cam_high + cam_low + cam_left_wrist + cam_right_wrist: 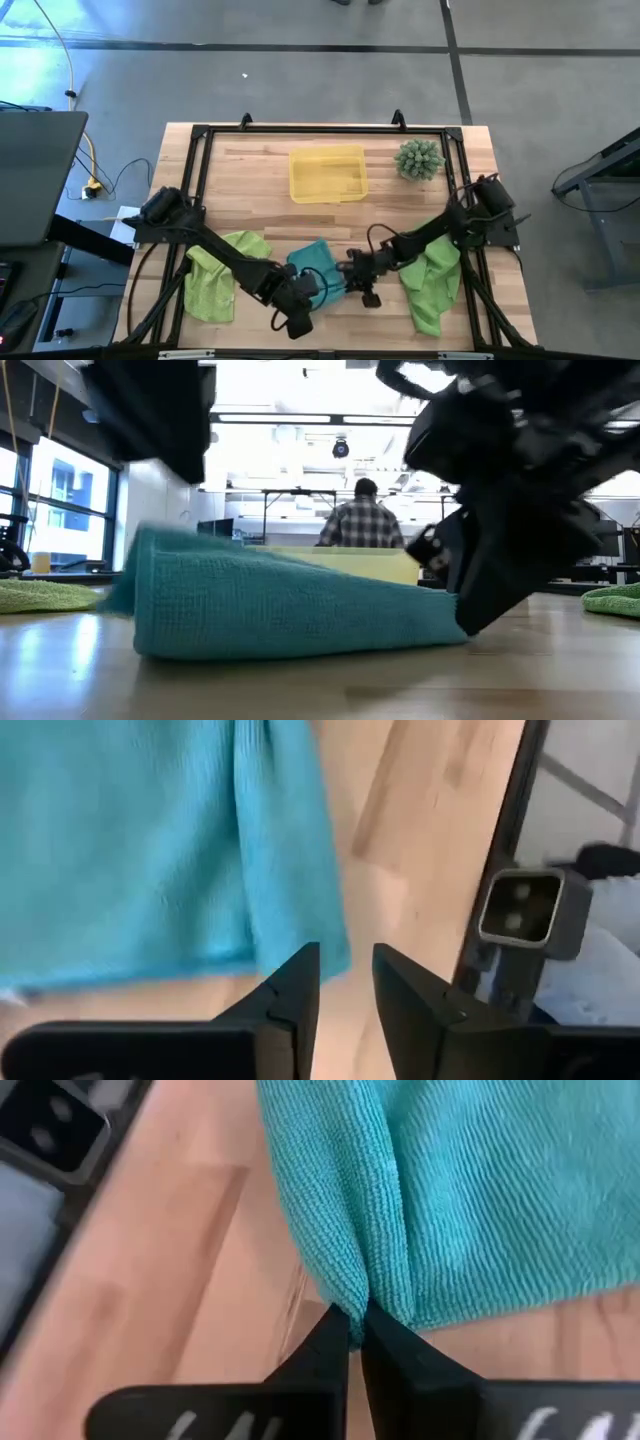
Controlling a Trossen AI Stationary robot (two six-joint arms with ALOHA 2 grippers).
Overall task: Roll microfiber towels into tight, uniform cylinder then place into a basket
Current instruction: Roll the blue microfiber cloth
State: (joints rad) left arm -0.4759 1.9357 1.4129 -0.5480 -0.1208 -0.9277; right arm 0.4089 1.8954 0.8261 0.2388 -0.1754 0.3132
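The teal microfiber towel (315, 262) lies folded on the wooden table near its front edge, and in the low view this teal towel (280, 605) rests flat on its underside. My right gripper (355, 1325) is shut on the towel's right edge. My left gripper (345, 985) hovers open just off the towel's near corner, with bare table between its fingers. Two lime-green towels lie crumpled on the table, one at the left (215, 278) and one at the right (432, 282). The yellow basket (327, 173) stands at the far middle. My right gripper pinches a gathered ridge of the teal towel at its edge (350, 1285) between its two fingertips. The fingers slant down from the table's right side. The cloth puckers into a crease at the fingers, and the rest of the towel lies on the table.
A spiky green plant (418, 158) stands right of the basket. A black frame (200, 135) runs around the tabletop. In the low view a person in a plaid shirt (362, 520) stands far behind the table. Bare wood lies between the towel and the basket.
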